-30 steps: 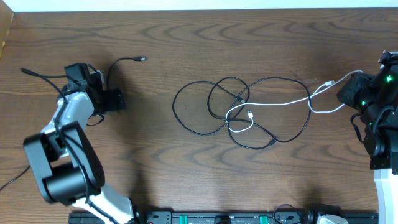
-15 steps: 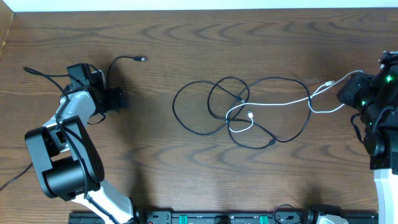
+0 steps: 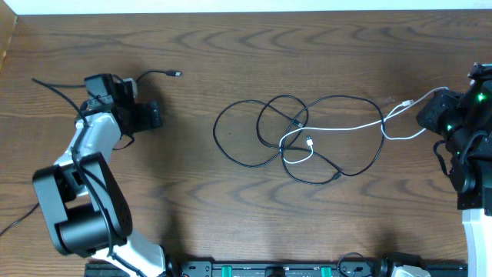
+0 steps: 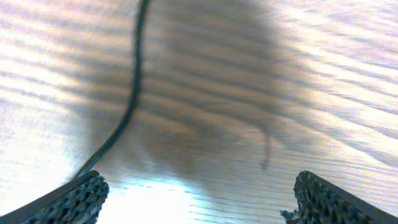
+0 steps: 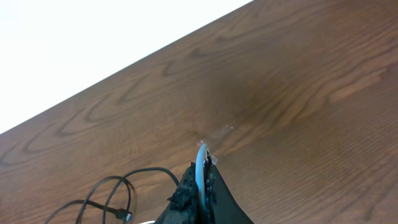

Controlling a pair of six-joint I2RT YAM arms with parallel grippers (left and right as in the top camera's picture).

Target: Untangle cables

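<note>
A tangle of black cable (image 3: 296, 121) lies in loops at mid-table, with the white cable (image 3: 346, 128) threaded through it. My right gripper (image 3: 427, 120) at the right edge is shut on the white cable (image 5: 201, 163), which stands between its closed fingers (image 5: 214, 186). Black loops (image 5: 112, 185) show below left of it. A separate black cable (image 3: 157, 74) lies at the far left, plug end free. My left gripper (image 3: 151, 115) is open and empty just below it. In the left wrist view this cable (image 4: 134, 93) runs down beside the left finger (image 4: 81, 196), outside the jaws (image 4: 202, 199).
The table's far edge (image 3: 246, 11) runs along the top, with a white wall behind it. The arm bases and a black rail (image 3: 269, 269) sit along the near edge. A thin black lead (image 3: 54, 91) trails left of the left arm.
My left gripper has shifted slightly away and to the right, and the black cable beside it has not moved. The right arm and the tangle have not moved.
</note>
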